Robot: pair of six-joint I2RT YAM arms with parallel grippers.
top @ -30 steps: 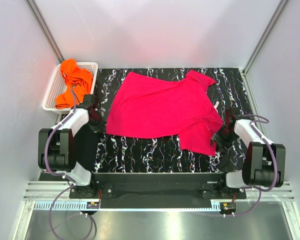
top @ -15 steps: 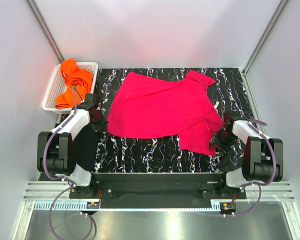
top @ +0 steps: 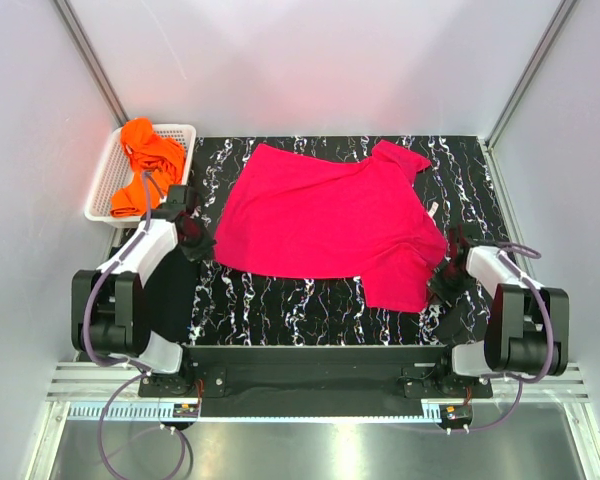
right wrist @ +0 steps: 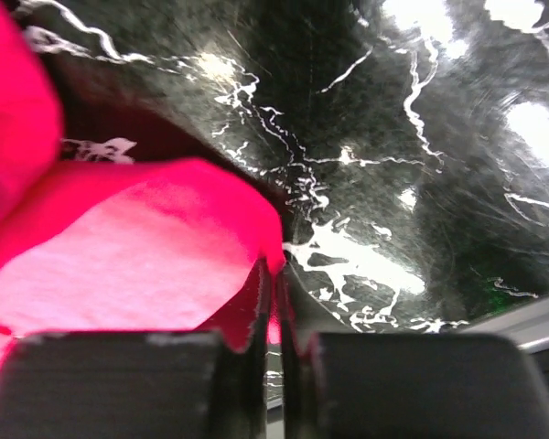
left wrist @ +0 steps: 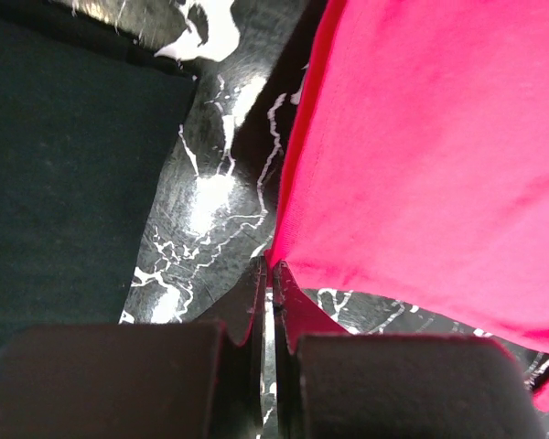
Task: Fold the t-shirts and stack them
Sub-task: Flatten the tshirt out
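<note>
A hot pink t-shirt (top: 325, 215) lies spread across the black white-veined mat (top: 280, 310). My left gripper (top: 202, 248) is at the shirt's near left corner. In the left wrist view its jaws (left wrist: 267, 271) are shut on the tip of the pink hem (left wrist: 421, 165). My right gripper (top: 440, 281) is at the shirt's near right edge. The right wrist view shows that gripper (right wrist: 274, 271) shut, with a fold of the pink cloth (right wrist: 137, 265) pinched between its tips. Orange t-shirts (top: 145, 160) are heaped in the basket at the back left.
The white lattice basket (top: 102, 188) stands just off the mat's back left corner, close to my left arm. A plain flat black patch (top: 170, 295) (left wrist: 55, 155) lies along the mat's left edge. Grey walls close in both sides and the back.
The right gripper was open beside the shirt's near right edge and has shut on the cloth. The left gripper has stayed shut on its corner, drifting slightly.
</note>
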